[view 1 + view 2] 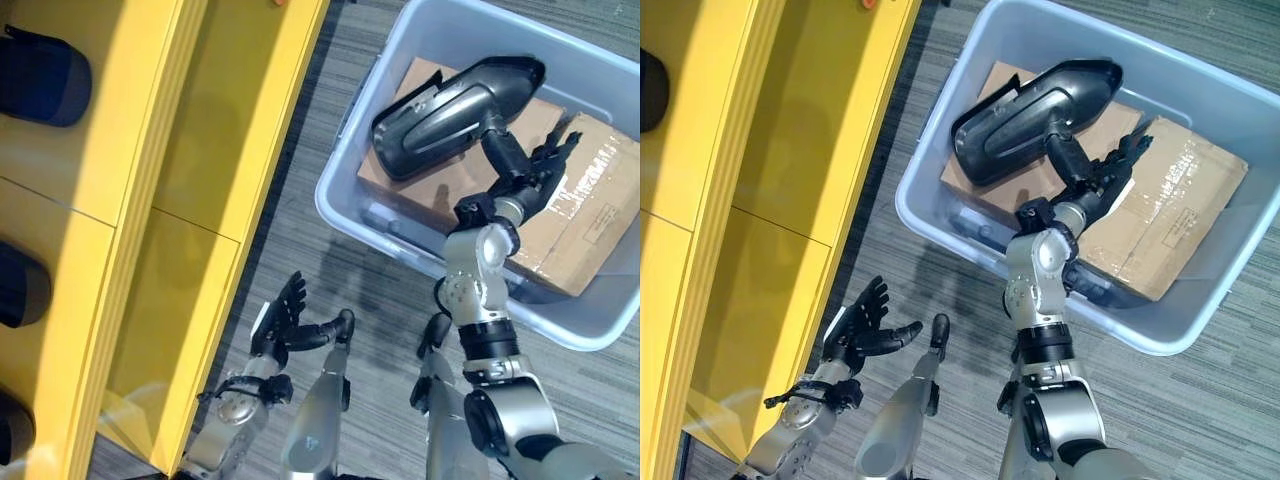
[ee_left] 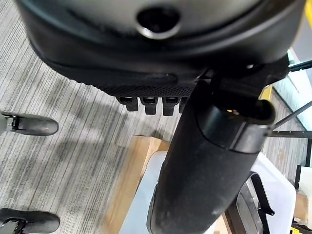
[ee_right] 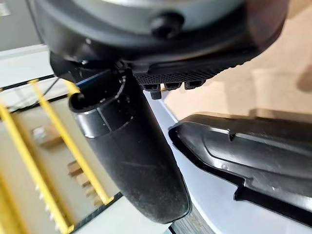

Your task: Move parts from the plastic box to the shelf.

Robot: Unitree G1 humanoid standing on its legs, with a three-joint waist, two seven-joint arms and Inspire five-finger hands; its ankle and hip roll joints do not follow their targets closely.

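Reaching into the plastic box [image 1: 345,215] with the right hand [image 1: 535,170], fingers spread and relaxed over the cardboard boxes [image 1: 590,215] that line its bottom, thumb up against the near long side of the dark part [image 1: 455,115]. Not closed round it: in the right wrist view the thumb [image 3: 134,161] stands beside the part's black edge [image 3: 243,161], fingers straight past it. Lying aslant on the cardboard toward the box's far left corner, the part, a long glossy grey-black shell, rounded end toward the far wall. Resting on grey carpet [image 1: 290,200], the plastic box, pale blue-grey, just beside the yellow shelf [image 1: 210,160]. Hanging low over the carpet near the shelf's front edge, well apart from the box, the left hand [image 1: 283,320], palm open, fingers straight, holding nothing. Sitting on the shelf's left compartments, several dark rounded parts [image 1: 40,75].
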